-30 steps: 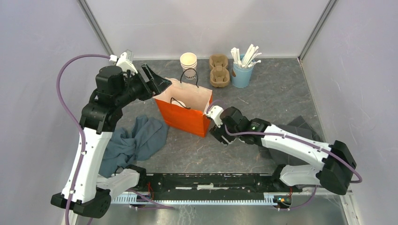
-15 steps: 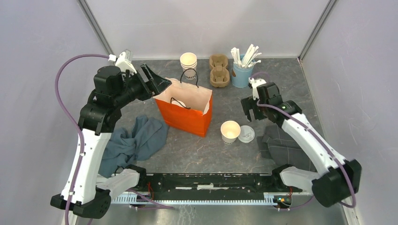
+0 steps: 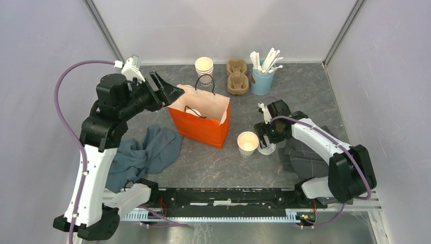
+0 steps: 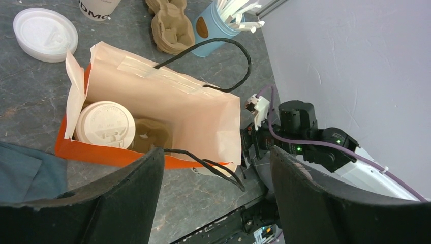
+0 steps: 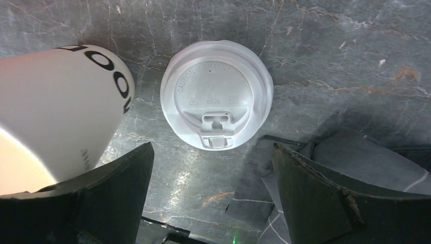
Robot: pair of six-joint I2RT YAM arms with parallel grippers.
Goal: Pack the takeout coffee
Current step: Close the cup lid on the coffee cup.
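Right gripper (image 5: 212,152) now low over loose lid (image 5: 217,94), jaws clear of rim

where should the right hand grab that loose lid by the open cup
Pinch the lid by its rim, across its width, coming straight down from above. It lies flat, sip tab up, under the open right hand and apart from the cup.

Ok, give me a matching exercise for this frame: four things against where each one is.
1 lidded cup
2 open cup
3 loose lid
4 blue tin

A at the back, holding sticks
B in the orange bag
C under the right fingers
D upright, just right of the bag

Pairs: 1-B, 2-D, 3-C, 4-A
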